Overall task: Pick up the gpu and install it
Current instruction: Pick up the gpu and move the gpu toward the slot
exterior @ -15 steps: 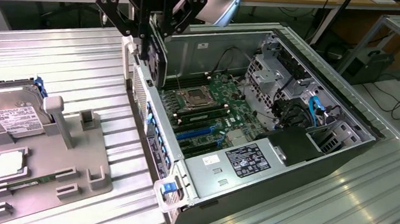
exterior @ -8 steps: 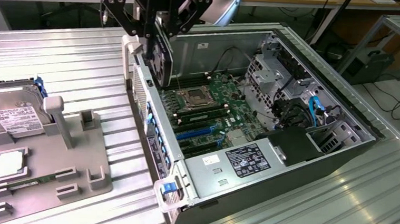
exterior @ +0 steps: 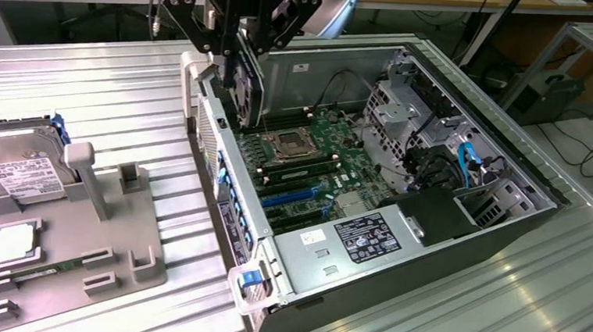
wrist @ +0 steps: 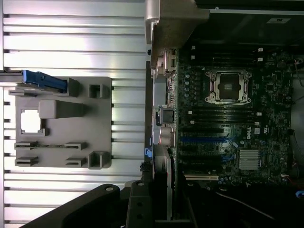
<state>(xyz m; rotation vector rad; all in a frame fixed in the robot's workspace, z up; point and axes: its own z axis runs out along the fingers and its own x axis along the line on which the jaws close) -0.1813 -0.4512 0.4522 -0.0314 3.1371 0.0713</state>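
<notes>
My jaws are clenched on the gpu (exterior: pixel 248 88), gripping its upper edge so the card hangs upright and edge-on at about eleven o'clock in the exterior view. It is over the open computer case (exterior: pixel 417 237), close to the rear wall. Whether it touches the motherboard (exterior: pixel 323 164) I cannot tell. The wrist view has the card's silver bracket (wrist: pixel 164 180) just beside that wall. On the surface (exterior: pixel 93 81), the grey holder (exterior: pixel 114 231) lies at eight o'clock and the hard drive (exterior: pixel 20 169) at nine.

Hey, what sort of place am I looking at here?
Probably a robotics lab: a gripper holds a graphics card over an open computer case on a ribbed metal table.
</notes>
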